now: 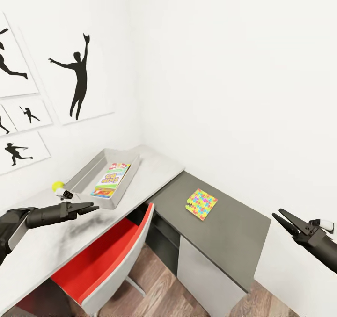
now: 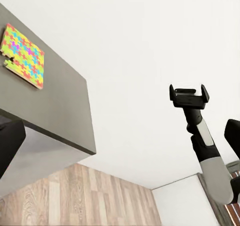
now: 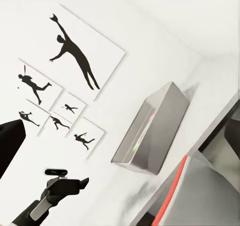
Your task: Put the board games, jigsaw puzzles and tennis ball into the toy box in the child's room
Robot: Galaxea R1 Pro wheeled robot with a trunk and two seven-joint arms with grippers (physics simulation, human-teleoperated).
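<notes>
One board game [image 1: 111, 180] lies in the toy box [image 1: 86, 171]; a jigsaw puzzle [image 1: 201, 204] on the lower cabinet beside it likely comes next. Left gripper [image 1: 90, 208] and right gripper [image 1: 281, 216], jaws parted, hold nothing.

Black arms, seemingly grey-panelled forearms, tapered black jaws.

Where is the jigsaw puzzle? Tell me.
In the head view the jigsaw puzzle lies flat on the lower dark grey cabinet top, right of the toy box and the red chair.
</notes>
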